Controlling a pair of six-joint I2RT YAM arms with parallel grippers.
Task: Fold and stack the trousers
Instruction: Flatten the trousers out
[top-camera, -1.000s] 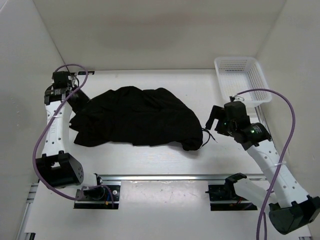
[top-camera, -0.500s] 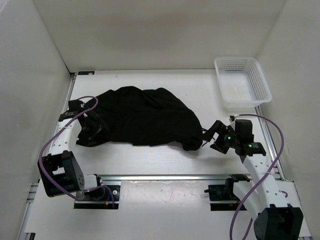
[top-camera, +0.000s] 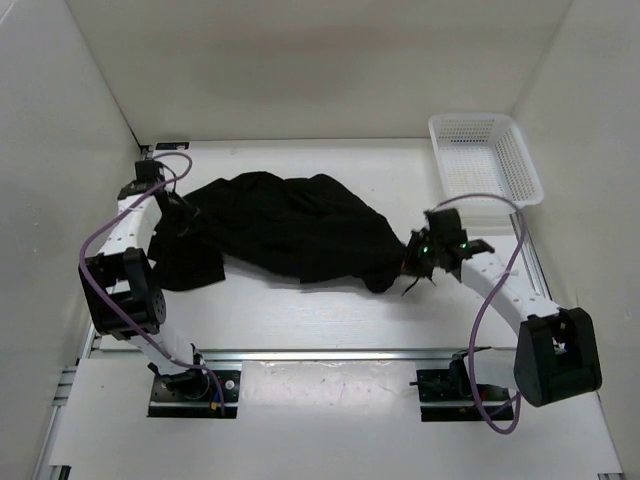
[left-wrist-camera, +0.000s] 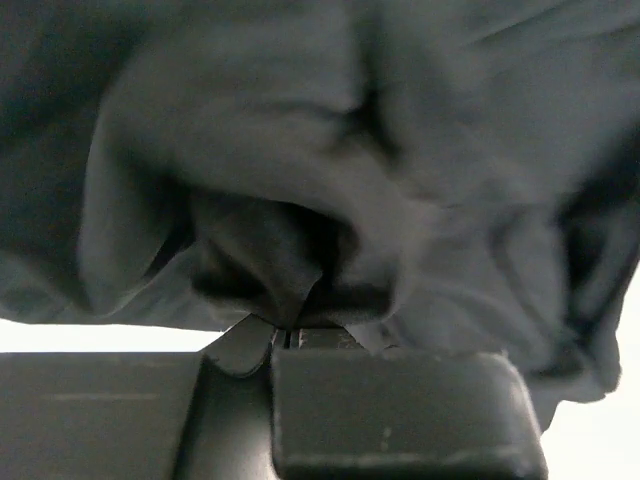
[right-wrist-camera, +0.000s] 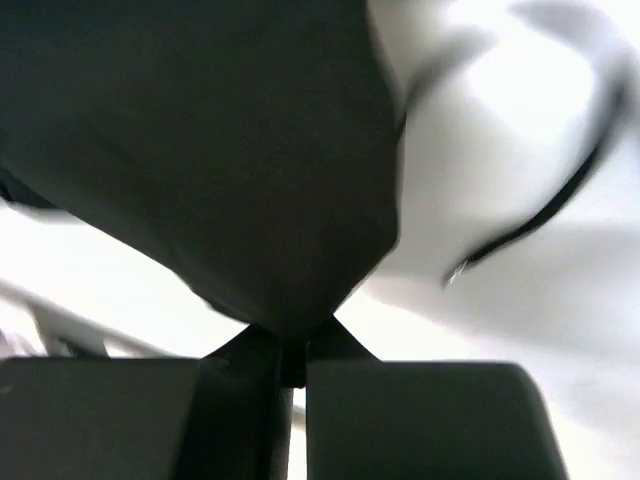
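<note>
The black trousers (top-camera: 285, 230) lie bunched across the middle of the table, stretched from left to right. At their left end my left gripper (top-camera: 172, 212) is shut on a fold of the cloth; in the left wrist view the grey-looking fabric (left-wrist-camera: 330, 170) bunches right at the closed jaws (left-wrist-camera: 288, 330). At the right end my right gripper (top-camera: 412, 262) is shut on the trousers' edge. The right wrist view shows a point of black cloth (right-wrist-camera: 230, 170) pinched between the jaws (right-wrist-camera: 292, 345), with a thin black drawstring (right-wrist-camera: 540, 215) trailing over the white table.
A white mesh basket (top-camera: 484, 165) stands at the back right corner. White walls close in the table on the left, back and right. A metal rail (top-camera: 330, 354) runs along the near edge by the arm bases.
Both grippers have closed on the trousers' ends. The left arm moved down and slightly to the right; the right arm swung in to the cloth's right tip. The trousers are about as long as before.
</note>
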